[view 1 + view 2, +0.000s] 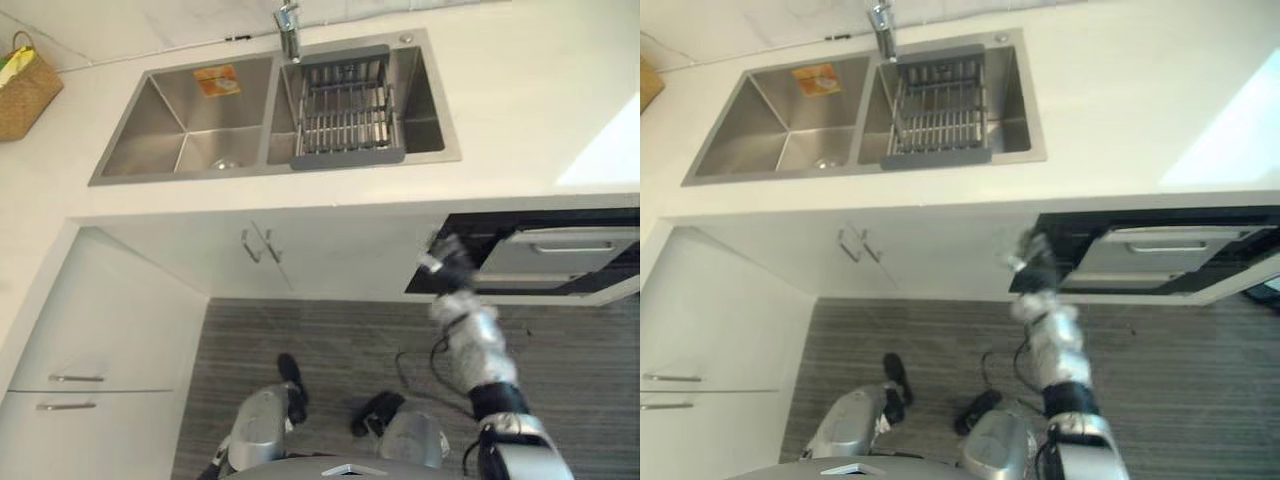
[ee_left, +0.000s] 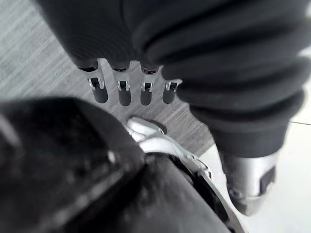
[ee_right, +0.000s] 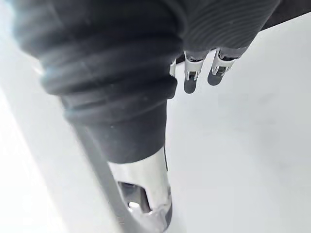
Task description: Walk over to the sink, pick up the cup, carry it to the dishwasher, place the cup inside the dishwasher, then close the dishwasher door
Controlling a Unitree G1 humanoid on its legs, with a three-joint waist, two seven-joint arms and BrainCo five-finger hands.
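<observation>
The dishwasher [image 1: 560, 255] stands partly open under the counter at the right, dark inside with a silver-grey panel showing. My right hand [image 1: 450, 262] is raised at the left edge of that opening, seen also in the right eye view [image 1: 1032, 255]. In the right wrist view its fingers [image 3: 190, 80] are straight, with a plain white surface past them and nothing held. My left hand [image 2: 124, 92] hangs low by my side above the striped floor, fingers straight and empty. The steel double sink [image 1: 120, 170] lies in the counter ahead, with a grey dish rack [image 1: 345, 110] in its right basin.
A faucet [image 1: 288, 30] stands behind the sink. An orange patch [image 1: 217, 80] sits on the left basin's back wall. A woven basket [image 1: 22, 90] stands on the counter at far left. White cabinet doors with handles [image 1: 260, 245] are under the sink, and drawers [image 1: 75, 378] line the left side.
</observation>
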